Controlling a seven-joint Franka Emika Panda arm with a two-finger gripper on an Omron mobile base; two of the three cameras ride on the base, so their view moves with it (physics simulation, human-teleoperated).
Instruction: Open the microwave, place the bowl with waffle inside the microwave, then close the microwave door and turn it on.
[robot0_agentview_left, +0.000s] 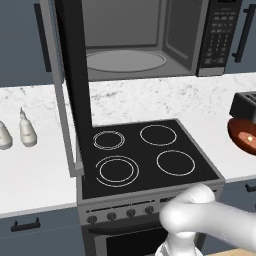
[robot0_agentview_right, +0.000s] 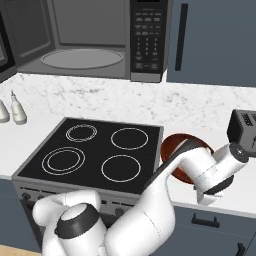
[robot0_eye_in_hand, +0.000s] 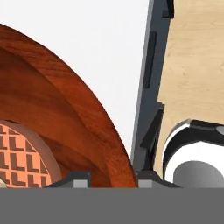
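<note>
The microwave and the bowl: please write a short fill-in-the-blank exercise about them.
1. The microwave door stands ____.
2. The waffle lies inside the ____.
3. The bowl sits on the counter, to the ____ of the stove.
4. The microwave cavity holds a round glass ____.

Missing words: open; bowl; right; turntable

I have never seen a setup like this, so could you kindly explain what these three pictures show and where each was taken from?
A white robot arm works in a rendered kitchen. Two cameras ride behind it, left and right; the third looks along its two-finger gripper.

On the white marble counter beside the black four-ring stove sits a glossy reddish-brown bowl holding a pale orange waffle. The gripper's tips straddle the bowl's rim, apparently closing on it. Above, the black microwave has its door swung open.
</note>
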